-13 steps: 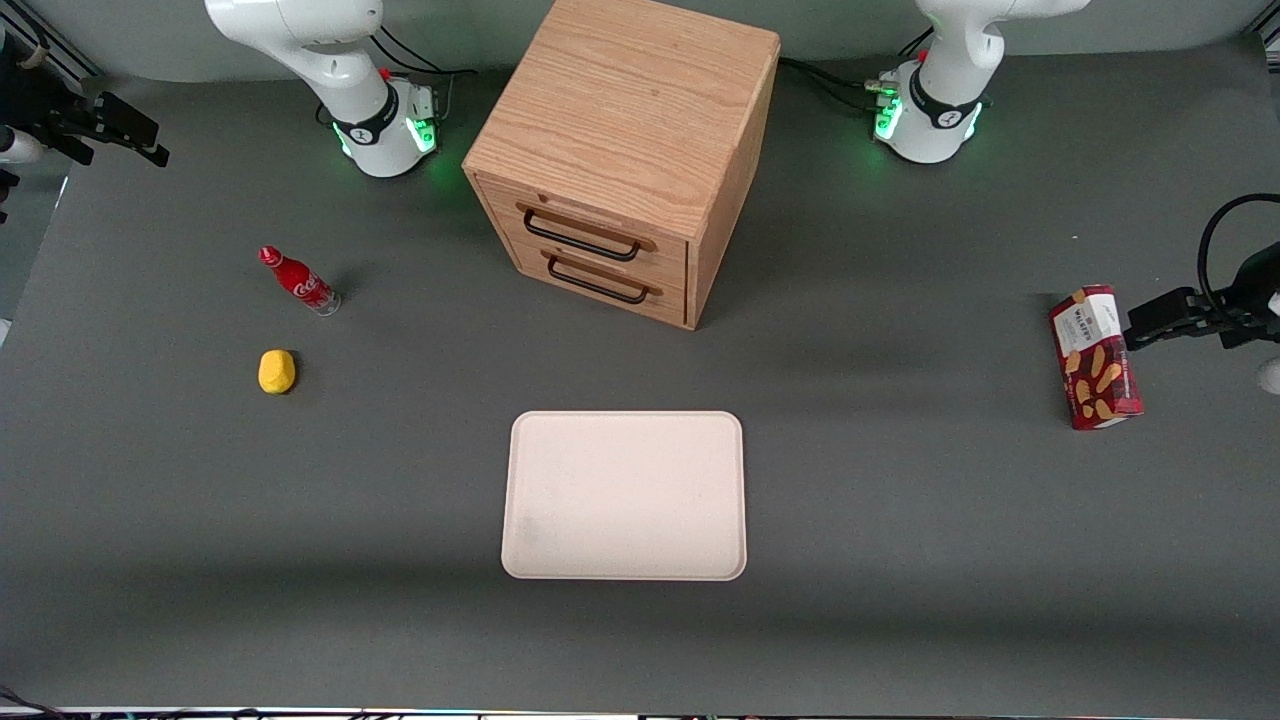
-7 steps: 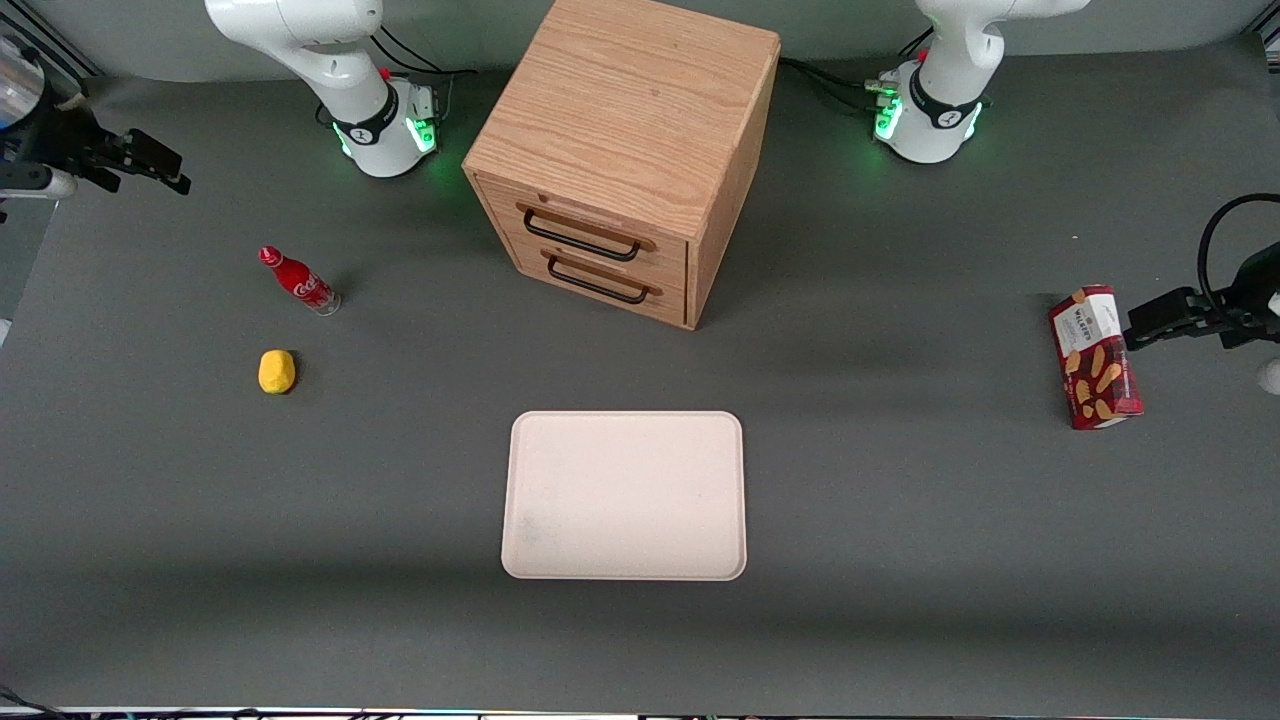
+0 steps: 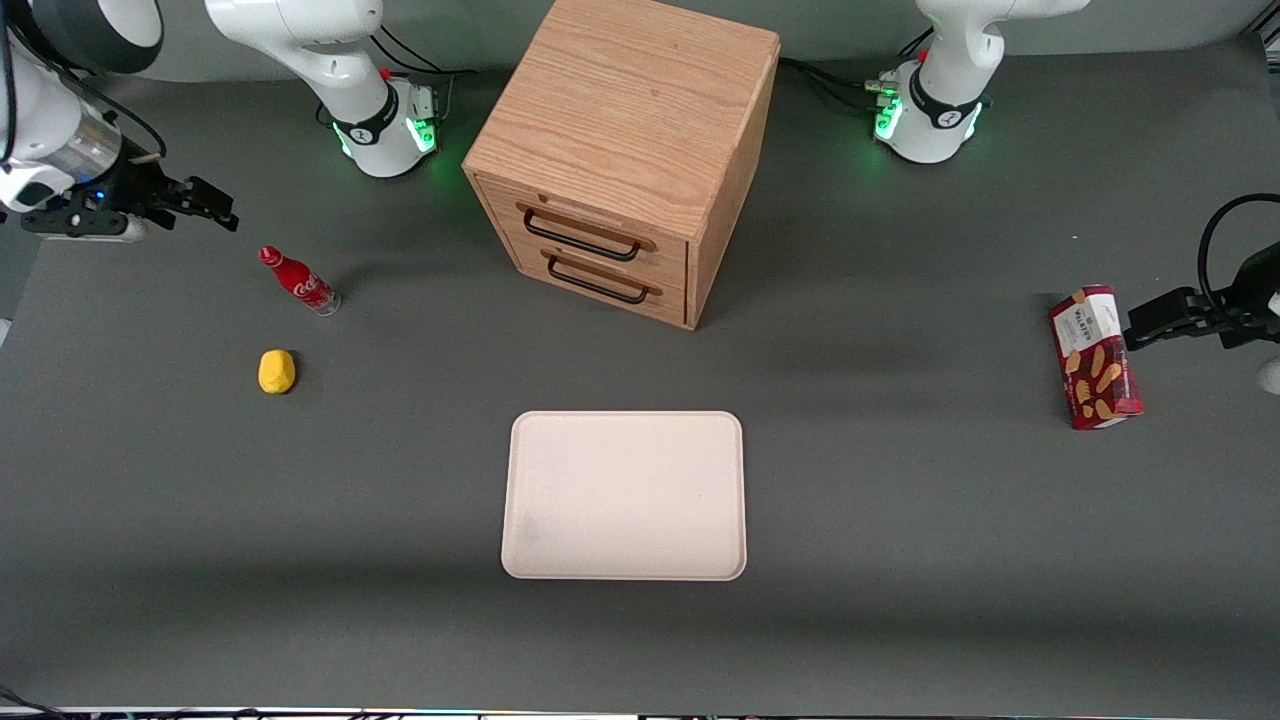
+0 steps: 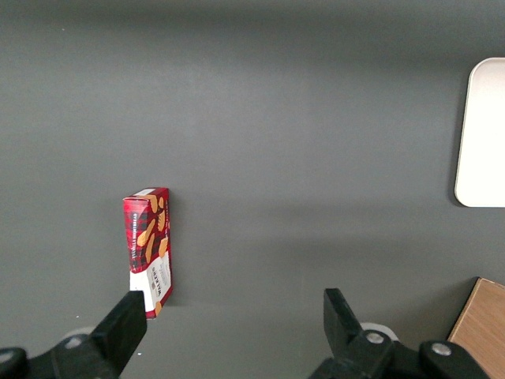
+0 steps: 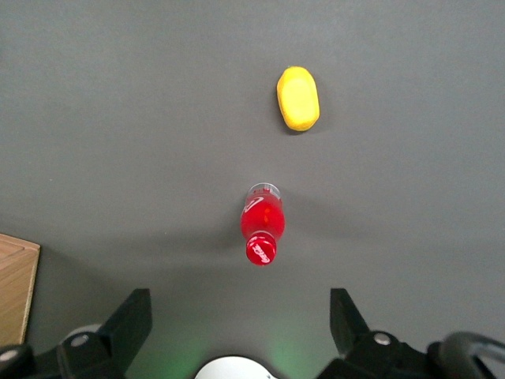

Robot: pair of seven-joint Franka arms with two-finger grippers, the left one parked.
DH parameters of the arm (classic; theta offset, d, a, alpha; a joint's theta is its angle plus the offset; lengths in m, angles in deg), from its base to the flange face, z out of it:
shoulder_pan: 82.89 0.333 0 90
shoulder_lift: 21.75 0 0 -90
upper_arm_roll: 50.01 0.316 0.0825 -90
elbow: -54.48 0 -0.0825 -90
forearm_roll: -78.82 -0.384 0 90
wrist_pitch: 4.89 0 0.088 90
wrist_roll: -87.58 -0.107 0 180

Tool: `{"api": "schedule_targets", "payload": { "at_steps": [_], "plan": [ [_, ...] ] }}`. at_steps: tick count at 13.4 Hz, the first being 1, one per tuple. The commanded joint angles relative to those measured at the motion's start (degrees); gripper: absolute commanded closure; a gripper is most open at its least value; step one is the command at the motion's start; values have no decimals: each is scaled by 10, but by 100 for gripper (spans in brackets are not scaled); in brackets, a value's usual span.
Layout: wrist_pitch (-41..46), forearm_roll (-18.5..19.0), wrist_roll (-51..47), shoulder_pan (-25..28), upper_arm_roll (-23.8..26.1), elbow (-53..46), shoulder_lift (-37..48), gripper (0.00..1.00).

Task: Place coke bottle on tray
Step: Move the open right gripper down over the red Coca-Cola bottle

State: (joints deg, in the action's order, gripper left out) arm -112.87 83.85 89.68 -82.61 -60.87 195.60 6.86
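Dark grey table [image 3: 900, 520], wooden drawer cabinet [image 3: 620, 160] standing at mid-table. Coke bottle [image 3: 299, 281] stands upright on the table toward the working arm's end, a yellow lemon-like object [image 3: 277, 371] near it and closer to the front camera. Tray [image 3: 625, 495] lies bare in front of the cabinet, well apart from the bottle. Red snack box [image 3: 1093, 357] sits toward the parked arm's end.

Progress: nothing done yet. Bottle not grasped, not lifted; approach, grasp, carry and set-down all remain.

Gripper [image 3: 205, 203] hangs above the table near the bottle, clear of it. Jaws spread wide apart, holding and touching nothing. Right wrist view confirms it: both fingers [image 5: 130, 320] apart, bottle [image 5: 262, 223] centred between their lines.
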Motion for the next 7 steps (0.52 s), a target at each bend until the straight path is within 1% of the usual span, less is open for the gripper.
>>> {"api": "schedule_targets", "payload": {
  "at_steps": [1, 2, 7],
  "plan": [
    [-64, 11, 5, 0, -4, 64, 17, 0],
    [-84, 11, 5, -7, -6, 81, 17, 0],
    [-178, 11, 5, -8, -17, 145, 0, 0]
  ]
}}
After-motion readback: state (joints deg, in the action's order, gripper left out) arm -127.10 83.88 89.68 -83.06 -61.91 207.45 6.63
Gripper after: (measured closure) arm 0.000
